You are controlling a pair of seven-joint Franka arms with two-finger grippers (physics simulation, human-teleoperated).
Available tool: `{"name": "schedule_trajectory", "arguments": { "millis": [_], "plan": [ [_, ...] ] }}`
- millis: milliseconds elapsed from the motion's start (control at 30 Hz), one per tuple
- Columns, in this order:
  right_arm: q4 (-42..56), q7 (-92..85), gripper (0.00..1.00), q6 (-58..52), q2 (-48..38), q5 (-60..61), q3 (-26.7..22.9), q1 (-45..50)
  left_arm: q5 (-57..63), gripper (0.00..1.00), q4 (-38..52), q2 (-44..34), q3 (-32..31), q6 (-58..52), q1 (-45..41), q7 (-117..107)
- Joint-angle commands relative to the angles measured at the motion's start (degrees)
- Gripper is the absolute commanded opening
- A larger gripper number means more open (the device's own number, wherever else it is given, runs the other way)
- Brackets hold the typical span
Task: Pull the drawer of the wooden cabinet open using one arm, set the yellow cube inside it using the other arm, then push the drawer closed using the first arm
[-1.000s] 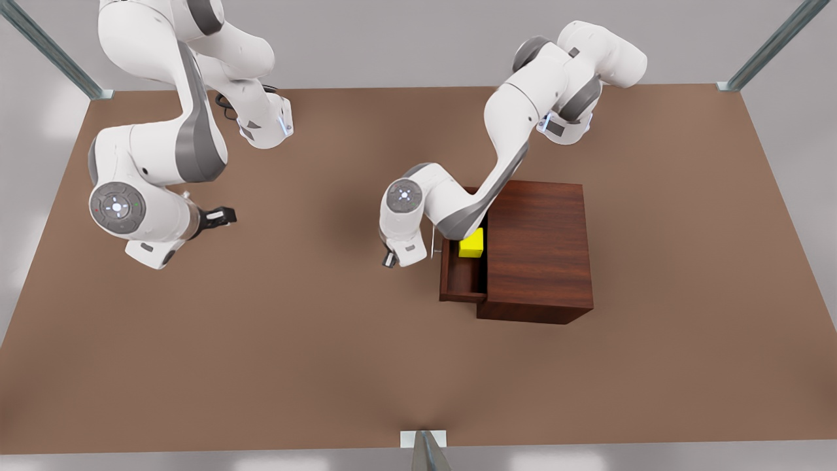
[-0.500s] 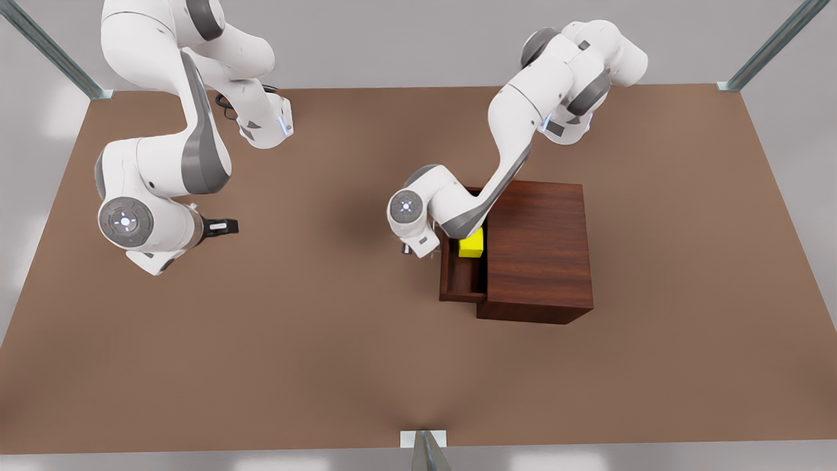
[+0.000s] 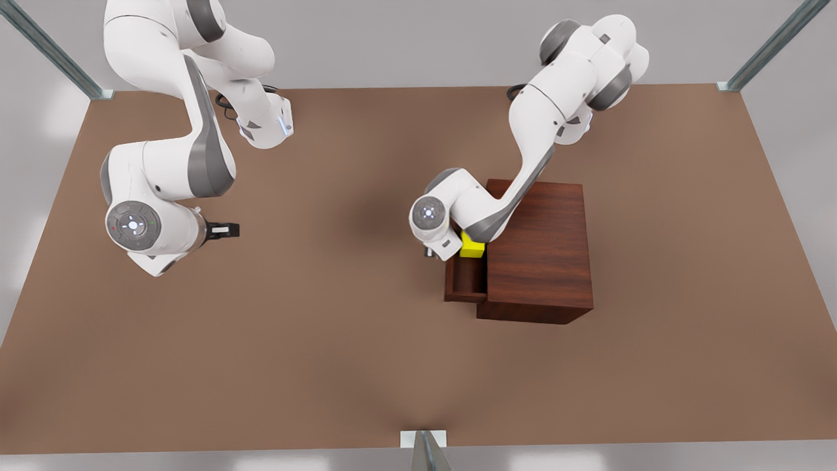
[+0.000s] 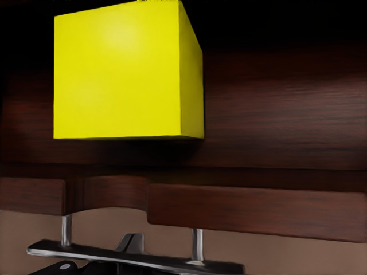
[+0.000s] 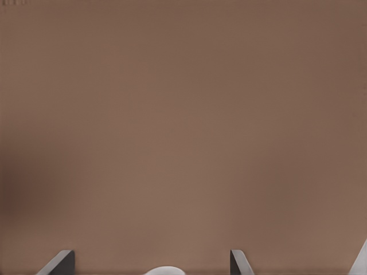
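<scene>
Small bright yellow cube [image 3: 471, 248]: lying inside the drawer, at the end nearest the arm, on the drawer floor and partly hidden under the arm's wrist in the front view; the left wrist view shows it [image 4: 127, 70] resting free behind the front panel. Placement judged done. Drawer [image 3: 465, 280] of dark reddish-brown wood: drawn part-way out of the cabinet toward 9 o'clock in the front view; its thin silver bar handle [image 4: 135, 256] sits just before the left gripper. Boxy dark wood-grain cabinet [image 3: 539, 252]: at 3 o'clock of the drawer. Left gripper [image 3: 433, 251]: against the drawer front; finger state cannot be told. Remaining: pushing the drawer shut, apparently in hand. Right gripper [image 3: 223, 229]: well apart toward 9 o'clock, waiting over the brown table [image 3: 314, 353], its fingers [image 5: 57, 264] spread and empty.
</scene>
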Motion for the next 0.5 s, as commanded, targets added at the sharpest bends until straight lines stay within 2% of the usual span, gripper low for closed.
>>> {"name": "schedule_trajectory", "arguments": {
  "millis": [0, 67, 333, 467],
  "plan": [
    [-0.01, 2.66, 1.0, -0.1, -0.07, 0.03, 0.01, 0.08, 0.11, 0.21, -0.28, -0.32, -0.41, -0.77, 0.79, -0.38],
    [-0.01, 2.66, 1.0, -0.1, -0.07, 0.12, 0.01, 0.08, 1.24, 0.21, -1.16, -0.76, -1.73, -1.56, 3.07, 1.12],
    [-0.1, 2.66, 1.0, -0.1, 0.55, 0.03, 0.01, 0.17, 11.27, 0.21, -5.99, -0.76, -16.67, -3.94, 21.53, 1.38],
    [-0.1, 2.66, 1.0, -0.19, 0.63, 0.03, 0.01, 0.17, 13.55, 0.21, -7.05, -0.76, -19.4, -4.82, 25.58, 1.47]
  ]
}}
